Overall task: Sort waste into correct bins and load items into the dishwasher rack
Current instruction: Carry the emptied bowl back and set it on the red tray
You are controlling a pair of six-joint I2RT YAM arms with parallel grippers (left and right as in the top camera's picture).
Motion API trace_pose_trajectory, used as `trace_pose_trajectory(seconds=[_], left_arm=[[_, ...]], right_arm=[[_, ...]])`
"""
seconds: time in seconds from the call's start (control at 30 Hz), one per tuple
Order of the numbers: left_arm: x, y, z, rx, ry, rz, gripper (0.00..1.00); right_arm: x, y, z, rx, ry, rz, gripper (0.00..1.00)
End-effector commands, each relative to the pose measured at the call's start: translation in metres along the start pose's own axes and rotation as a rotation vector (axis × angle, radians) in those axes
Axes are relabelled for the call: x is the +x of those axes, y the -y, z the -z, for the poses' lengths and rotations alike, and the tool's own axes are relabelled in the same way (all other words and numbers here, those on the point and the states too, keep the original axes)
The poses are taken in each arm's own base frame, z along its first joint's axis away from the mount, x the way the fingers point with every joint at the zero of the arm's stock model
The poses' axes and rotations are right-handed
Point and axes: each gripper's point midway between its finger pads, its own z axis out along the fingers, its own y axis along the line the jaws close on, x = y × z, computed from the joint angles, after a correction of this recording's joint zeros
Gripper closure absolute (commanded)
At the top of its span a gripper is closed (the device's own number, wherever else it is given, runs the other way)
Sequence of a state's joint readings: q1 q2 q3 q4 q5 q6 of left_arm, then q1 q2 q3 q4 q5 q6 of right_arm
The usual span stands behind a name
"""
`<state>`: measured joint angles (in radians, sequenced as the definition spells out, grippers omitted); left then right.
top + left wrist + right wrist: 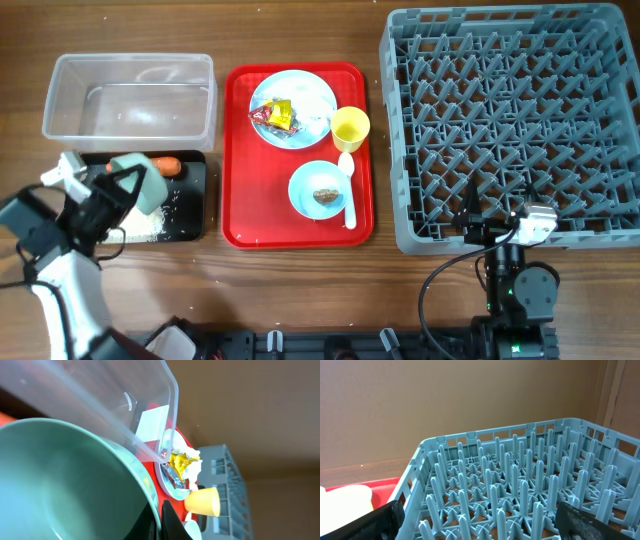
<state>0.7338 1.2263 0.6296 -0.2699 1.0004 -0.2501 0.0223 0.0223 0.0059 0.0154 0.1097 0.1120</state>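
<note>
held bowl (pixel 143 178): light blue, tipped on its side over the black tray (pixel 195 215), near the front left corner of the tabletop; left gripper (pixel 122 188) clamped on its rim. black tray: carries an orange carrot (pixel 166 166) along its far edge and white rice (pixel 140 228) heaped toward its near edge. clear tub (pixel 130 95): just behind the black tray, at the tabletop's far left. red tray (pixel 240 180): middle of the tabletop, just right of both bins. plate (pixel 300 92): light blue, at the red tray's far end, bearing yellow and red wrappers (pixel 275 115) and crumpled white tissue (pixel 316 122). yellow cup (pixel 350 127): just beside the plate's right rim, by the red tray's right edge. second bowl (pixel 310 185): near end of the red tray, with a brown lump (pixel 325 196) inside. white spoon (pixel 347 190): lying along that bowl's right side. dishwasher rack (pixel 510 120): grey, pegged, filling the right side of the tabletop. right gripper (pixel 485 527): jaws wide apart, at the rack's near wall.
</note>
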Motion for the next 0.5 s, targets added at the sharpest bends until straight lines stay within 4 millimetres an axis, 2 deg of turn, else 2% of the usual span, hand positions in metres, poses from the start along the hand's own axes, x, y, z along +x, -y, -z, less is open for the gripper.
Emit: trace_pose_trajectory(seconds=[0.0, 0.07, 0.2, 0.37, 0.47], left_arm=[[-0.008, 0.026, -0.006, -0.085, 0.033, -0.101, 0.96], [-0.002, 0.038, -0.011, -0.093, 0.010, -0.134, 0.96], [0.024, 0.062, -0.022, -0.114, -0.081, -0.181, 0.96], [0.052, 0.070, -0.038, -0.230, -0.147, -0.285, 0.96], [0.075, 0.080, -0.049, -0.249, -0.196, -0.368, 0.96]], right_arm=[[-0.001, 0.003, 0.000, 0.014, 0.004, -0.008, 0.00], [-0.001, 0.003, 0.000, 0.014, 0.004, -0.008, 0.00], [-0.001, 0.003, 0.000, 0.014, 0.004, -0.008, 0.00], [-0.001, 0.003, 0.000, 0.014, 0.004, -0.008, 0.00], [-0.001, 0.003, 0.000, 0.014, 0.004, -0.008, 0.00]])
